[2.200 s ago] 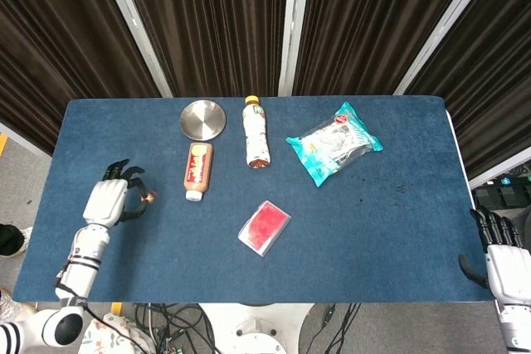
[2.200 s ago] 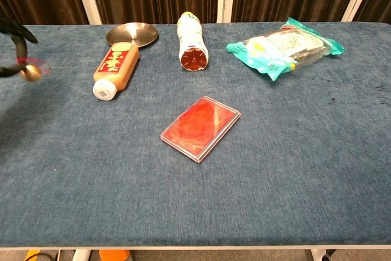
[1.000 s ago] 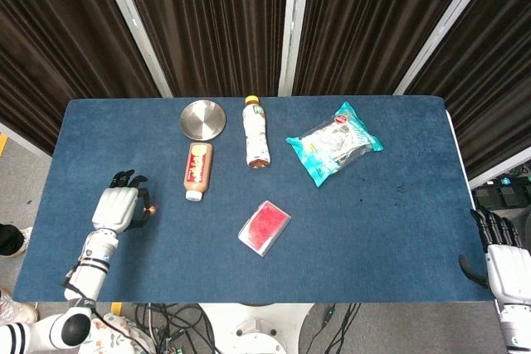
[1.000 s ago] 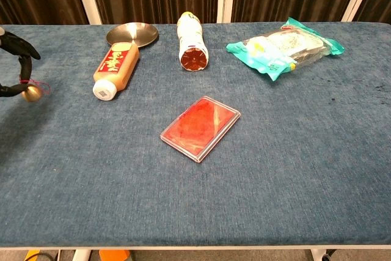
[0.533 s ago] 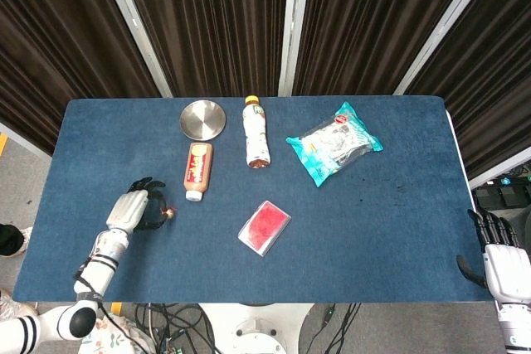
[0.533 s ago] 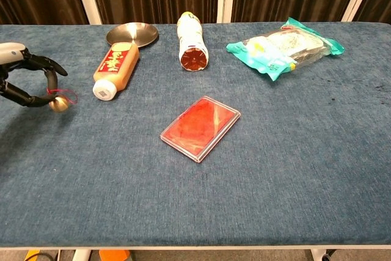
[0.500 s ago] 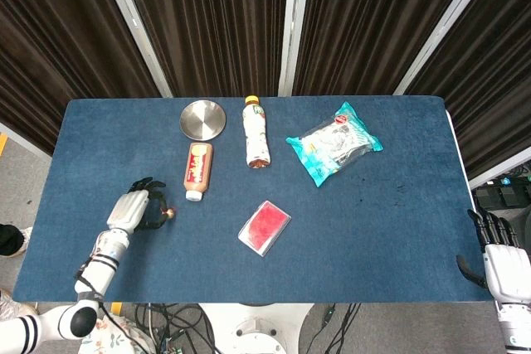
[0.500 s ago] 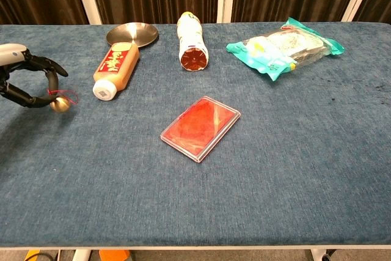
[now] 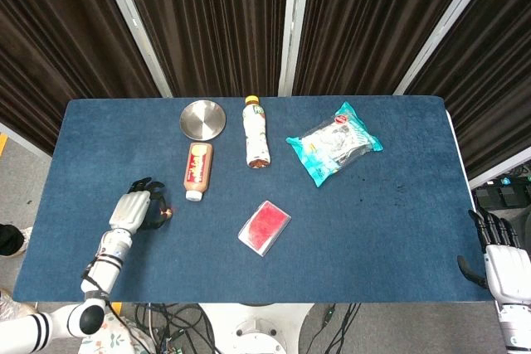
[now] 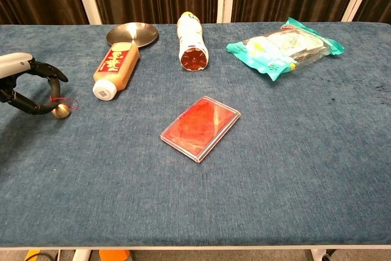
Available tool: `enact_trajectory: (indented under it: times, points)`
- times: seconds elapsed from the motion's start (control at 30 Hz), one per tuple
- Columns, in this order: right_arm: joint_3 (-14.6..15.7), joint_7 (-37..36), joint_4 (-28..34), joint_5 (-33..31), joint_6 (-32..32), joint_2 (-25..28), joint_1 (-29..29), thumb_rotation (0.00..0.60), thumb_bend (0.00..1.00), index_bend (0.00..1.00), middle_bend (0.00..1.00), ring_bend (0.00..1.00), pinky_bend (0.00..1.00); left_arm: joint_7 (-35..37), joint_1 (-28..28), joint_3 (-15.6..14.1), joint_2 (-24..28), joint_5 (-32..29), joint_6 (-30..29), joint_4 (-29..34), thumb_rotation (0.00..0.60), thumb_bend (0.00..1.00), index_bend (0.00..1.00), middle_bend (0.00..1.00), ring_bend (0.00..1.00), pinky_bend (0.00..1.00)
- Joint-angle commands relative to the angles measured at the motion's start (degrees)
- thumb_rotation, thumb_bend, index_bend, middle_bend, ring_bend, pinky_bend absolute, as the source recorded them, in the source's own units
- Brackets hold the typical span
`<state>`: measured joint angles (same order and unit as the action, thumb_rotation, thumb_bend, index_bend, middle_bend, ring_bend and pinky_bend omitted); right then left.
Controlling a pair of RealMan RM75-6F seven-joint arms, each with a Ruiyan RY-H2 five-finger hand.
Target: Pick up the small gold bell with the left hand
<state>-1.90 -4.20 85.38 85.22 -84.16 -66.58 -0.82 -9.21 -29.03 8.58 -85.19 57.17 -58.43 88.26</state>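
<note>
Item: small round gold metal bell (image 10: 60,111) w/ red cord, near-left of blue cloth surface (image 10: 275,151), just left of the lying brown sauce bottle (image 10: 115,67); left hand (image 10: 24,87) pinches it betw. thumb and curled fingers, prob. because it's too small for a fuller grip. Chest view shows bell low, at or barely off the cloth (can't tell which); head view gives only a glint at the fingertips but adds right hand (image 9: 504,269), off the far-right edge, holding nothing, fingers loosely extended.

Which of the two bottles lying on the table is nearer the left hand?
The brown sauce bottle with the red label and white cap, just below the metal dish. The yellow-capped bottle lies farther from the left hand.
</note>
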Motion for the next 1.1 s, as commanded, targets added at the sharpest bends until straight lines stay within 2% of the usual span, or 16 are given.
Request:
enact_trajectory:
  times: [0.03,0.3,0.47,0.57,0.7,0.8,0.87,0.97,1.1]
  points:
    - [0.03,-0.04,-0.07,-0.02,0.05,-0.04,0.0,0.6,0.26,0.0,0.0,0.0,0.02,-0.24,-0.01,-0.06,-0.16,-0.12,-0.05,-0.27,0.6,0.42,0.62,0.16,0.03,0.0]
    - [0.04,-0.3,-0.41,-0.07,0.14,-0.22,0.0,0.6,0.26,0.0,0.0,0.0,0.02,1.94,0.33,-0.39,0.42,1.5,0.61,-0.38,0.6,0.35,0.47,0.13,0.03,0.0]
    - [0.03,-0.39,-0.54,-0.02,0.2,-0.31,-0.06,0.6,0.26,0.0,0.0,0.0,0.02,3.16,0.99,-0.63,1.54,3.76,-0.54,1.09,0.6,0.31,0.25,0.05,0.02,0.0]
    - [0.04,-0.49,-0.61,0.2,-0.1,-0.33,0.0,0.6,0.26,0.0,0.0,0.0,0.02,3.45,1.95,-0.67,2.75,5.51,-2.88,2.62,0.6,0.29,0.15,0.01,0.01,0.0]
    - [-0.08,-0.51,-0.39,0.22,-0.48,-0.1,0.12,0.6,0.27,0.0,0.0,0.0,0.02,0.69,4.88,-1.98,5.31,11.0,-10.95,3.39,0.6,0.28,0.13,0.01,0.0,0.0]
    - [-0.26,-0.29,0.04,0.25,-0.78,0.03,0.13,0.6,0.26,0.0,0.0,0.0,0.02,-1.54,8.16,-4.66,6.71,19.0,-19.7,-1.06,0.6,0.26,0.12,0.01,0.0,0.0]
    - [-0.26,-0.04,0.14,0.33,-0.87,-0.16,0.12,0.6,0.26,0.0,0.0,0.0,0.02,-1.67,10.09,-6.52,7.25,22.79,-23.49,-5.04,0.6,0.24,0.12,0.01,0.0,0.0]
    - [-0.13,0.43,0.26,0.34,-0.64,-0.5,0.06,0.6,0.26,0.0,0.0,0.0,0.02,-0.15,13.4,-9.25,8.49,25.02,-26.37,-7.73,0.6,0.21,0.12,0.01,0.0,0.0]
    - [-0.26,1.21,0.92,0.37,-0.52,-0.55,-0.17,0.6,0.26,0.0,0.0,0.0,0.02,0.56,16.93,-11.16,10.57,26.06,-29.01,-6.62,0.6,0.19,0.12,0.02,0.0,0.0]
